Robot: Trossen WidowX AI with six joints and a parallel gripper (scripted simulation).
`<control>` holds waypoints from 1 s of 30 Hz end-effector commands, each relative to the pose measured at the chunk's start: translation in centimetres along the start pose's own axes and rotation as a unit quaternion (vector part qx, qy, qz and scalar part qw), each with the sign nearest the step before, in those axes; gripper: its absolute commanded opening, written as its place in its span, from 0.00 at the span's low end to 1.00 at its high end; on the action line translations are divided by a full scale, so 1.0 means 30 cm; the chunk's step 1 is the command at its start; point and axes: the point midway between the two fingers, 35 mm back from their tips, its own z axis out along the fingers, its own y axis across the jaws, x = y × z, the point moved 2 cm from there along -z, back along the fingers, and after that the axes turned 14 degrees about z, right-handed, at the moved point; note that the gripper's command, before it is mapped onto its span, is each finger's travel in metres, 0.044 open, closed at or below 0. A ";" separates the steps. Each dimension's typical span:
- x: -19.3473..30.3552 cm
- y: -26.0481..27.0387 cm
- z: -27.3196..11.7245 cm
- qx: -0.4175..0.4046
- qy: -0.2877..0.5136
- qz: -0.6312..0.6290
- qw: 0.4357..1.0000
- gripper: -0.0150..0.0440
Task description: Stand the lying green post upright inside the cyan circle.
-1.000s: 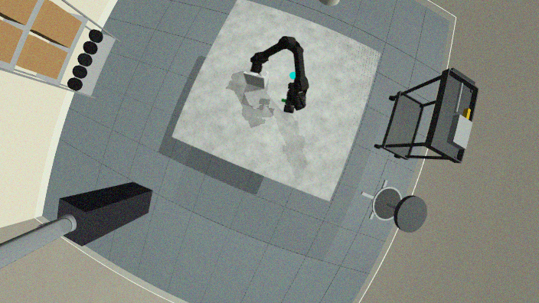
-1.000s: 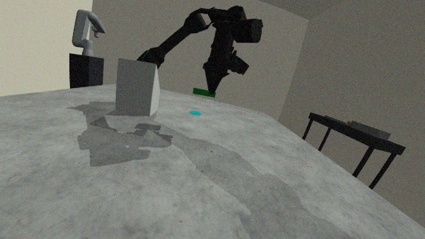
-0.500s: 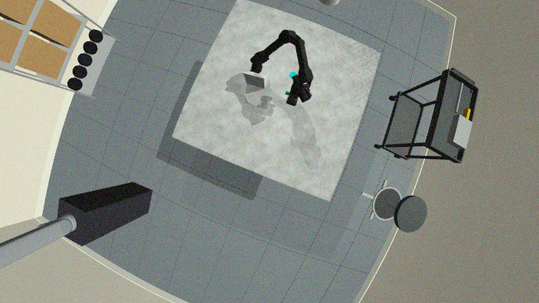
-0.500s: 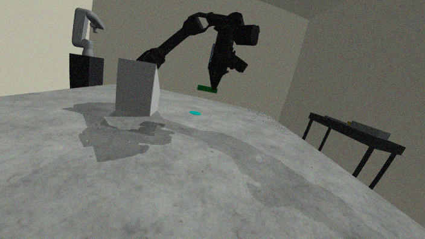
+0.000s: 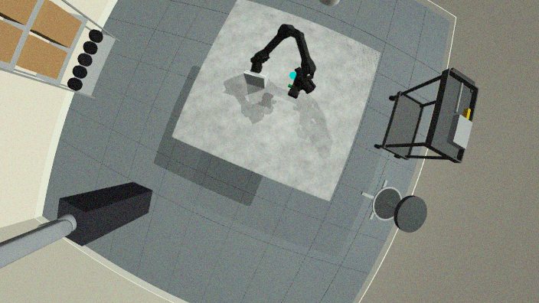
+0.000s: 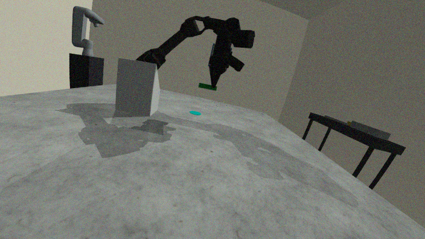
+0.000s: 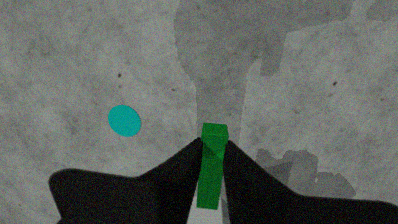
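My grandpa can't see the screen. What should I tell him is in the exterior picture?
A black robot arm's hand grips a green post near one end, holding it nearly level in the air. Below on the gray table is a flat cyan circle, with a gray block beyond it to the left.

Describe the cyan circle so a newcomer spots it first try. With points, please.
Start at the pale stone-patterned table top (image 5: pixel 245 134) (image 6: pixel 181 187) and find the light block (image 5: pixel 256 80) (image 6: pixel 134 87) under the arm's base end. In the exterior view, the cyan circle (image 5: pixel 292 75) (image 6: pixel 195 113) (image 7: pixel 124 121) lies just right of that block. It is a flat, bright blue-green disc, unlike the green post (image 5: pixel 290 86) (image 6: pixel 205 86) (image 7: pixel 211 175) held above the table.
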 end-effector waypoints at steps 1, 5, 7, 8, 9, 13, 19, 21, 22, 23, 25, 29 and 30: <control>0.021 0.041 -0.003 -0.004 0.000 0.017 1.000 0.29; 0.038 0.079 -0.006 -0.004 0.000 0.031 1.000 0.29; 0.047 0.098 -0.007 -0.004 0.000 0.038 0.999 0.29; 0.051 0.108 -0.007 -0.004 0.001 0.041 0.999 0.29; 0.056 0.117 -0.007 -0.005 0.001 0.045 0.999 0.29; 0.076 0.154 -0.009 -0.005 0.001 0.059 0.998 0.29; 0.108 0.207 -0.010 -0.007 0.002 0.080 0.997 0.29; 0.119 0.224 -0.010 -0.007 0.002 0.087 0.996 0.29; 0.125 0.232 -0.010 -0.008 0.003 0.090 0.996 0.29; 0.131 0.241 -0.010 -0.008 0.003 0.094 0.996 0.29; 0.143 0.257 -0.009 -0.009 0.003 0.101 0.995 0.29; 0.167 0.289 -0.009 -0.010 0.004 0.114 0.993 0.29; 0.174 0.297 -0.008 -0.010 0.005 0.118 0.993 0.29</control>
